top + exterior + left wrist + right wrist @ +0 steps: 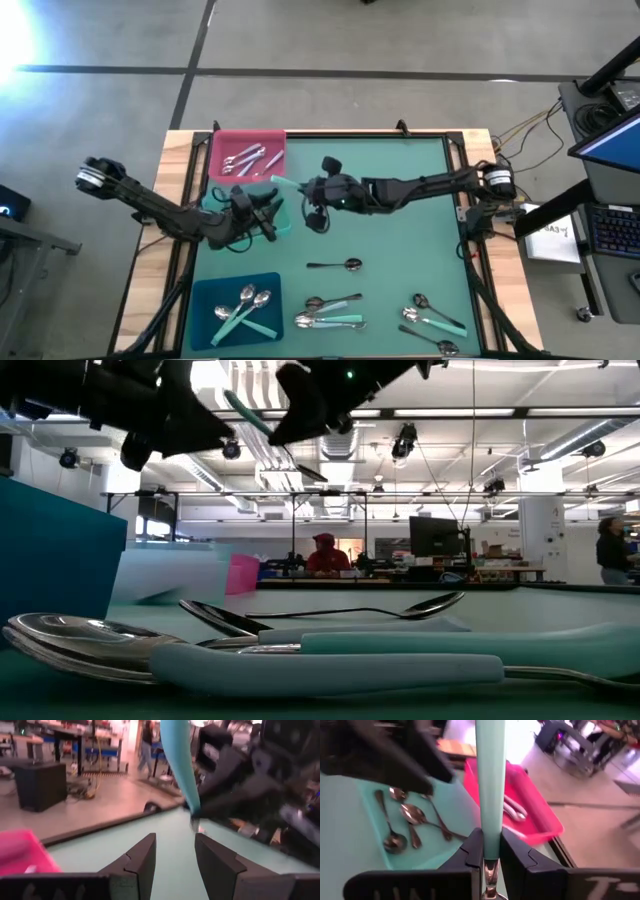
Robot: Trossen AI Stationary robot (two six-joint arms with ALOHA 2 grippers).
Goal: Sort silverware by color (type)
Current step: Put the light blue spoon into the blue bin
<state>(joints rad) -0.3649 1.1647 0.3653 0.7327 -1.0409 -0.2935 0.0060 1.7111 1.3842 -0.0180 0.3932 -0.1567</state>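
Observation:
My right gripper hangs over the middle of the green mat, shut on a mint-teal-handled spoon lifted off the table. In the low view that handle shows high above the mat. My left gripper stands open and empty just left of it, above the green tray, its fingers pointing at the spoon's handle. More silverware lies loose at the near side of the mat: an all-metal spoon, a teal-handled bunch and silver pieces. My right gripper pinches the teal handle's lower end, just beside the metal neck, between its two fingers. The fingers come about level from the table's right side and lie across the spoon. The handle sticks out past the fingertips, and the spoon is clear of the table.
A pink tray at the far left holds silver pieces. The green tray holds several all-metal spoons. A blue tray at the near left holds teal-handled spoons. Both arms meet closely over the mat's left half. People show in the room beyond.

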